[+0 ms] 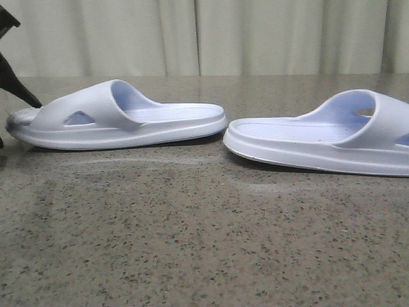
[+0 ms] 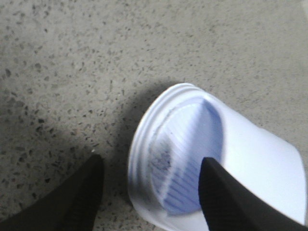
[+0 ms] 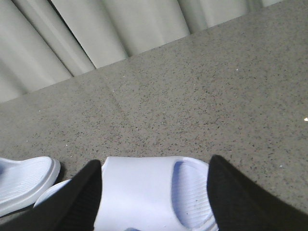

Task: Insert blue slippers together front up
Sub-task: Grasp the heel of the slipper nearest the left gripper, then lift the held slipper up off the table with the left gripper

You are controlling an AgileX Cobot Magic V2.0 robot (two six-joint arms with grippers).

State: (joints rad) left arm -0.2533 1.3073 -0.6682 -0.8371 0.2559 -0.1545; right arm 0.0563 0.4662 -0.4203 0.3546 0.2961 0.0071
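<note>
Two pale blue slippers lie soles down, heel to heel, on the speckled table. The left slipper (image 1: 128, 118) has its toe at the far left. My left gripper (image 2: 151, 161) is open and straddles that toe rim (image 2: 144, 159): one finger (image 2: 219, 192) is over the ribbed footbed, the other (image 2: 86, 192) is over the table outside it. One black finger (image 1: 22, 89) shows at the front view's left edge. The right slipper (image 1: 332, 137) lies at the right. My right gripper (image 3: 155, 163) is open, one finger on each side of its wide strap (image 3: 139, 192).
The grey speckled table (image 1: 192, 243) stretches toward the front. A pale curtain (image 1: 192, 32) hangs behind its far edge. The left slipper's heel (image 3: 24, 180) shows beside the right gripper. A small gap separates the two heels.
</note>
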